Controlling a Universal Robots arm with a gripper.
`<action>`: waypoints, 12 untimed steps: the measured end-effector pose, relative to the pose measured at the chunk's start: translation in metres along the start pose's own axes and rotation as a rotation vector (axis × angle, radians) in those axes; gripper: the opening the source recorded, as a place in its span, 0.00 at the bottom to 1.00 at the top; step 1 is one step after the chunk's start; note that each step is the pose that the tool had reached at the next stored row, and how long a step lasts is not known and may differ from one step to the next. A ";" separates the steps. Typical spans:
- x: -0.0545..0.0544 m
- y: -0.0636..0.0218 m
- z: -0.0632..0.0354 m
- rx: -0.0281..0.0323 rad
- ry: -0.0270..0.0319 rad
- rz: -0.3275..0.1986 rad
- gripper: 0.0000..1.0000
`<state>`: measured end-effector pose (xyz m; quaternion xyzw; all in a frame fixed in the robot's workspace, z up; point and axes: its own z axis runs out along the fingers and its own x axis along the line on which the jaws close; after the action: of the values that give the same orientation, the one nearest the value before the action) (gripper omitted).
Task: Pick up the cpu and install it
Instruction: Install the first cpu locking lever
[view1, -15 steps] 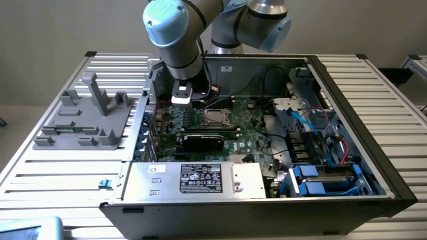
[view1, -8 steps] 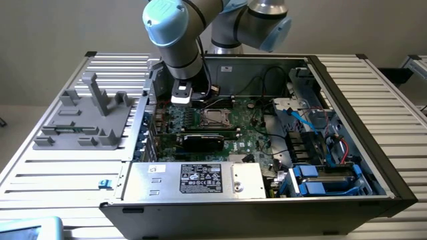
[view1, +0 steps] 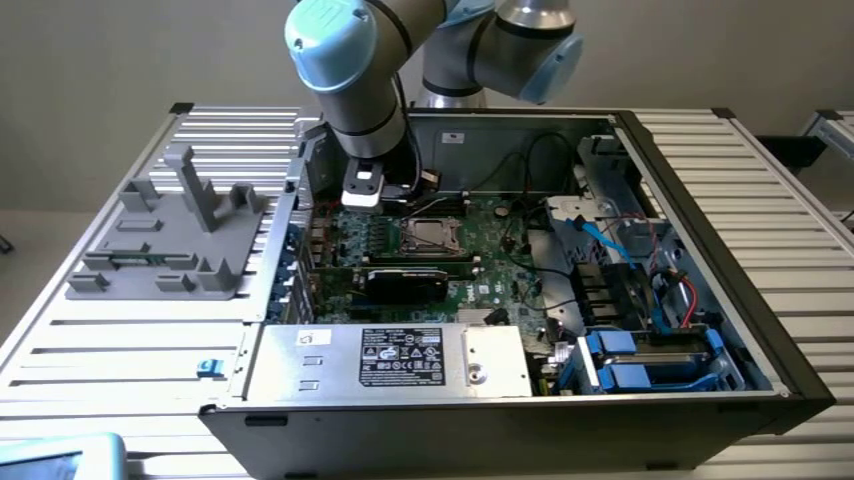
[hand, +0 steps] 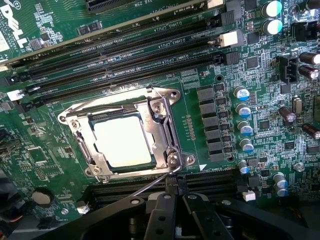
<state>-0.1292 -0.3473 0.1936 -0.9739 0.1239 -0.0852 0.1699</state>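
Silver cpu (hand: 122, 140) flat inside framed socket (hand: 125, 132)

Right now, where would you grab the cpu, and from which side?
Two opposite edges, from straight above: the cpu lies flat, top up, inside the socket's metal frame. The frame appears to overlap its rim, so no edge looks free to pinch as it sits.

Arm (view1: 350, 60): is bending at its pale blue joints and reaching steeply downward.
Wrist (view1: 363, 140): is pointing almost straight down.
Gripper (hand: 178, 194): is hanging with its jaws pressed together, gripping nothing.
Fingers (hand: 161, 212): are lying side by side, black tips touching.
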 end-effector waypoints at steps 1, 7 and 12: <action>0.000 0.0000 0.0000 0.0000 0.0000 0.000 0.11; 0.003 -0.0007 0.0007 -0.0005 0.0010 0.003 0.11; 0.005 -0.0010 0.0010 0.0009 0.0020 0.007 0.11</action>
<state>-0.1243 -0.3473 0.1936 -0.9733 0.1275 -0.0857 0.1706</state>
